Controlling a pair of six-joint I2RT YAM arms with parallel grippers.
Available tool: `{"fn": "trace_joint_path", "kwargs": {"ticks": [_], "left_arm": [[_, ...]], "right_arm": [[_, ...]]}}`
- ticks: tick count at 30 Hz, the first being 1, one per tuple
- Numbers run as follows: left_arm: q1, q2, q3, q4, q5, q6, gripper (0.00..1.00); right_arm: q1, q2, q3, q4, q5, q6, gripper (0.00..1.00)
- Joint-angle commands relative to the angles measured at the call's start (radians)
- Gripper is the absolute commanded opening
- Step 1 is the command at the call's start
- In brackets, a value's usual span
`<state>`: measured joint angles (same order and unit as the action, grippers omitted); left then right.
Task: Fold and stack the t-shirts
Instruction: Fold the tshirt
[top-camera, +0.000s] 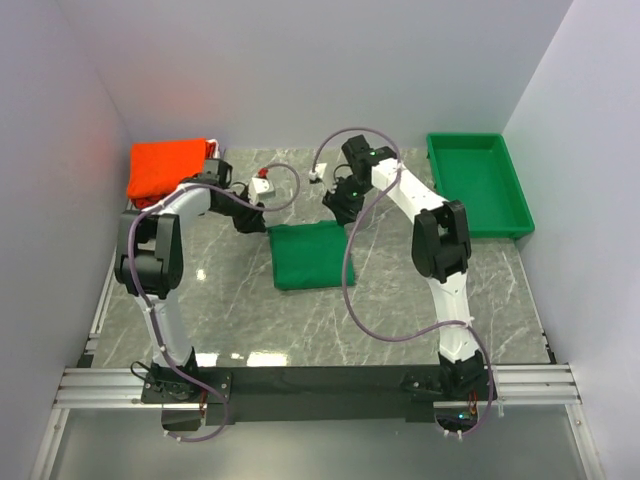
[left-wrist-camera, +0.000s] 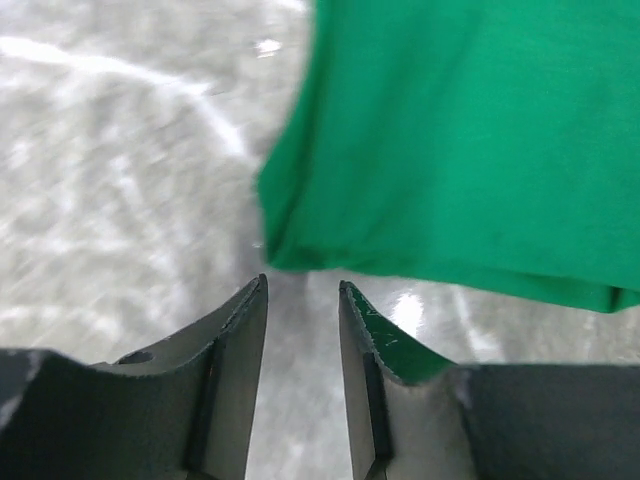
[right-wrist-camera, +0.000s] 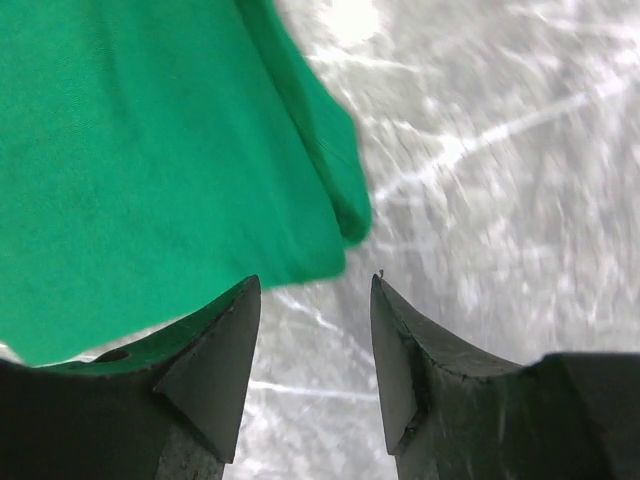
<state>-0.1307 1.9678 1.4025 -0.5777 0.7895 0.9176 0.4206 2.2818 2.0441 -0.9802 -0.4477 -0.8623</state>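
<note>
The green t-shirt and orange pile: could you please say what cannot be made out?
Green t-shirt: both wrist views cut it off at frame edges; top view hides its folded layers.
Orange pile: top view, too small to count shirts; the left arm overlaps its right edge.

You are looking at a plain dark green t-shirt (top-camera: 306, 255) on a grey table (top-camera: 230, 310) that is showing white marble veining. The other t-shirts (top-camera: 168, 167) are glowing bright orange-red. The tray (top-camera: 478, 183) is showing solid green. The left arm (top-camera: 166, 318) and right arm (top-camera: 450, 312) are showing white with black joints.
</note>
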Motion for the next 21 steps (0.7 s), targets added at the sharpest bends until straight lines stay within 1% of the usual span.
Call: {"fn": "trace_joint_path", "kwargs": {"ticks": [1, 3, 4, 6, 8, 9, 10, 12, 13, 15, 16, 18, 19, 21], "left_arm": [[0.037, -0.078, 0.024, 0.061, 0.059, -0.103, 0.41], [0.037, -0.108, -0.005, 0.082, 0.066, -0.131, 0.42], [0.031, -0.13, -0.011, 0.099, 0.079, -0.179, 0.43], [0.014, -0.136, -0.007, 0.098, 0.067, -0.233, 0.43], [-0.015, -0.133, 0.0, 0.093, 0.056, -0.333, 0.43], [-0.023, -0.135, -0.007, 0.104, 0.054, -0.38, 0.44], [-0.036, -0.139, -0.02, 0.12, 0.065, -0.466, 0.44], [-0.053, -0.142, -0.04, 0.134, 0.065, -0.548, 0.43], [-0.055, -0.145, -0.056, 0.148, 0.07, -0.641, 0.43], [-0.058, -0.142, -0.102, 0.185, 0.091, -0.721, 0.42], [-0.061, -0.138, -0.115, 0.197, 0.096, -0.793, 0.41], [-0.066, -0.129, -0.158, 0.22, 0.105, -0.845, 0.4], [-0.067, -0.127, -0.172, 0.228, 0.105, -0.884, 0.4], [-0.072, -0.132, -0.218, 0.236, 0.111, -0.907, 0.39]], "right_arm": [[-0.031, -0.102, 0.007, 0.004, -0.028, 0.118, 0.55], [-0.039, -0.11, 0.004, 0.002, -0.08, 0.205, 0.54], [-0.042, -0.108, 0.017, -0.024, -0.104, 0.233, 0.51], [-0.043, -0.104, 0.03, -0.069, -0.207, 0.27, 0.45], [-0.039, -0.105, 0.002, -0.078, -0.259, 0.313, 0.42], [-0.037, -0.108, -0.018, -0.072, -0.279, 0.351, 0.37], [-0.029, -0.11, -0.054, -0.068, -0.311, 0.359, 0.35], [-0.025, -0.116, -0.106, -0.043, -0.322, 0.408, 0.32], [-0.022, -0.126, -0.166, -0.008, -0.336, 0.419, 0.31], [-0.003, -0.134, -0.225, 0.029, -0.338, 0.462, 0.3], [0.003, -0.137, -0.278, 0.056, -0.336, 0.473, 0.3], [0.023, -0.139, -0.326, 0.078, -0.339, 0.503, 0.29], [0.029, -0.142, -0.375, 0.099, -0.339, 0.514, 0.29], [0.05, -0.156, -0.451, 0.121, -0.339, 0.54, 0.29]]}}
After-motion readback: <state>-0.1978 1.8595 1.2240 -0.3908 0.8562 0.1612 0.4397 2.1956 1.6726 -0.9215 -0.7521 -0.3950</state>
